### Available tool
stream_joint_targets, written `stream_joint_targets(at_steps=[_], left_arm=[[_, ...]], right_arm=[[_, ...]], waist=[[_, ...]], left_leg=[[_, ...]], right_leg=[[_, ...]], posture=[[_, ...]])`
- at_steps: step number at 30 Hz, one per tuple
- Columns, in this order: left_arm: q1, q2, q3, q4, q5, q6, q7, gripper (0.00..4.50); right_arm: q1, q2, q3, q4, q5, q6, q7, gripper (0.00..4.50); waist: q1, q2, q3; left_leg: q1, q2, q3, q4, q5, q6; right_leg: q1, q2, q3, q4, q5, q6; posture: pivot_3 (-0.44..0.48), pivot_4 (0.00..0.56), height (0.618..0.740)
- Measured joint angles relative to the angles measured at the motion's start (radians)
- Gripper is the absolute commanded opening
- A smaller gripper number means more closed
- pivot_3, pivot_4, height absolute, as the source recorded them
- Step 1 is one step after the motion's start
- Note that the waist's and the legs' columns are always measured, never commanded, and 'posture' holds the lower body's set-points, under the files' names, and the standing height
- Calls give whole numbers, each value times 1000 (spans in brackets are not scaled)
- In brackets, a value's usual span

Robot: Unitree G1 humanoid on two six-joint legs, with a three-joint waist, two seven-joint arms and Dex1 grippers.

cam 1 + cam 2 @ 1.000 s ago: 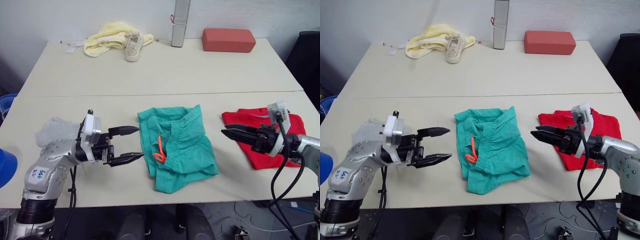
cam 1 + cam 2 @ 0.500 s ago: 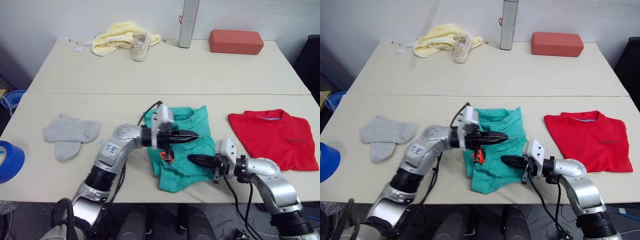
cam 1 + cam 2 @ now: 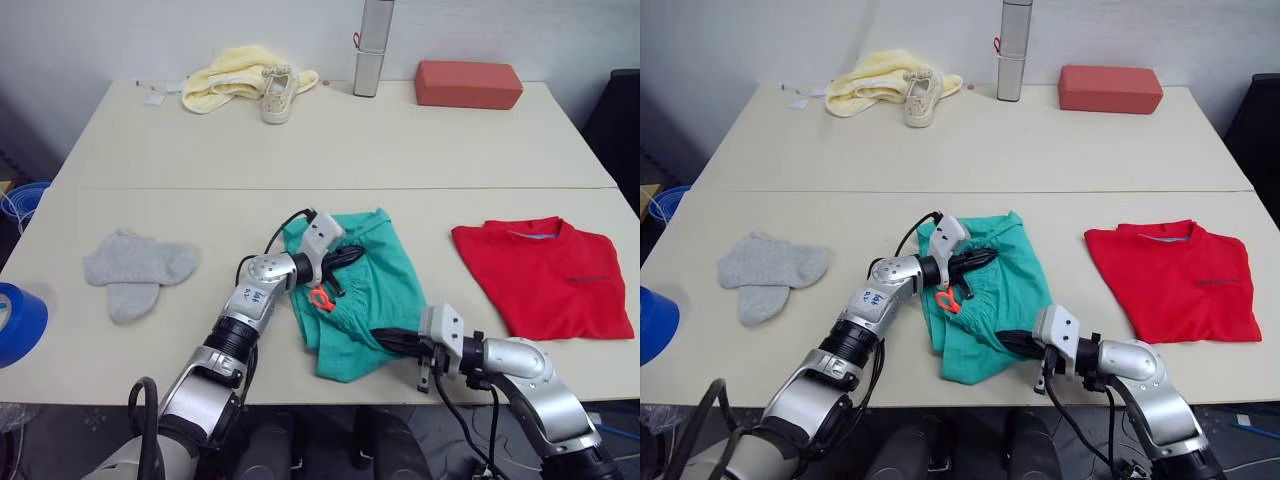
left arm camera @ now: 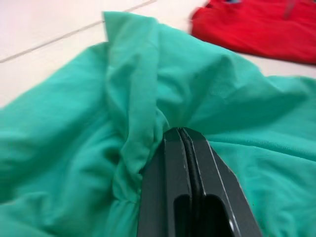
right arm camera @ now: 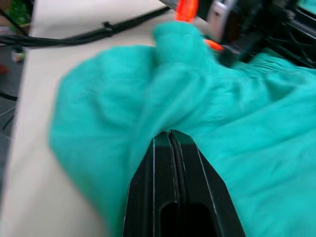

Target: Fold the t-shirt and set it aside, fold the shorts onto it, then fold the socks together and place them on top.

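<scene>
As grippers pinch, soft shorts [image 3: 365, 285] bunch.

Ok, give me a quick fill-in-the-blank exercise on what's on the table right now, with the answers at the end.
1. Both pincers are shut on the ____-coloured shorts.
2. The red t-shirt lies on the robot's ____ side of the shorts.
3. The grey socks lie on the robot's ____ side of the shorts.
4. At the far edge, a beige shoe rests against a ____ cloth.

Missing words: teal; right; left; yellow

A lab-like room: two plain tables [image 3: 330, 150] against a bare wall [image 3: 150, 35].
</scene>
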Motion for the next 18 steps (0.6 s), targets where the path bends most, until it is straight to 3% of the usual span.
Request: stream_joint_targets(at_steps=[5,8,14,18], left_arm=[[3,25,32,20,6,-51,-10,43],[55,56,81,-33,-67,-96,-142,43],[67,125,113,-186,-155,-96,-324,43],[88,120,78,-226,-154,-65,-368,43]], right_arm=[[53,-36,-37,-36,57,-21,39,0],[36,-39,-95,-56,141,19,37,0],[-108,-30,-147,-97,293,147,-22,0],[-265,26,-112,4,237,159,-83,0]], waist=[[-1,0,0],[-3,0,0],[2,0,0],[-1,0,0]], left_leg=[[0,0,0,0,0,0],[0,1,0,0,0,0],[-1,1,-1,1,-1,-1],[-1,0,-1,2,0,1]], right_leg=[[0,0,0,0,0,0],[-1,0,0,0,0,-1],[0,-1,-1,0,0,-1],[0,0,-1,1,0,-1]], posture=[[0,150,740],[0,150,740],[0,150,740],[0,150,740]])
